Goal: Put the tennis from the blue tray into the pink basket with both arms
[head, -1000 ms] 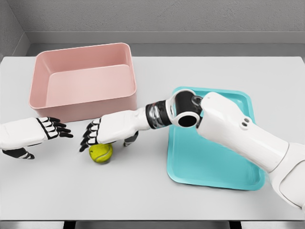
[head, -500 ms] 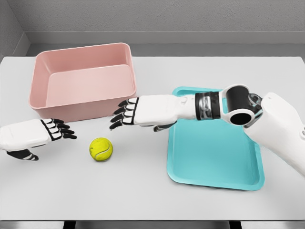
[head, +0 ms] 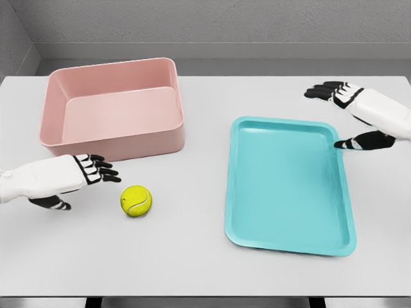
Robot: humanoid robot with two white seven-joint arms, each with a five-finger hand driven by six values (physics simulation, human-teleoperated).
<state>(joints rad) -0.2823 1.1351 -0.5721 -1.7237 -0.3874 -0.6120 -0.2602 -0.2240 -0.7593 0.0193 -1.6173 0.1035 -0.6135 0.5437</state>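
The tennis ball (head: 136,200) sits on the white table (head: 192,256), out in the open between the pink basket (head: 112,109) and the blue tray (head: 289,186), touching neither. From the ball, the basket lies up at about eleven o'clock and the tray is off at three o'clock. Over at nine o'clock from the ball, here is the left hand (head: 61,181), reaching in low from the left edge with the forearm nearly level, palm side turned inward, black fingertips (head: 106,172) stretched out and fanned toward the ball but stopping just short of it, a visible gap between them. The thumb (head: 54,203) hangs down below the palm, well clear of the fingers, so that hand is wide and holds nothing. Now across the table: the right hand (head: 359,115) is high at the far right, at about one o'clock from the tray's middle, hovering just beyond the tray's upper right corner. Its fingers (head: 324,90) point left, loosely extended and spread, thumb (head: 359,142) dropped down toward the tray rim, nothing in its grasp either. The tray holds nothing, and the basket's floor shows bare pink.
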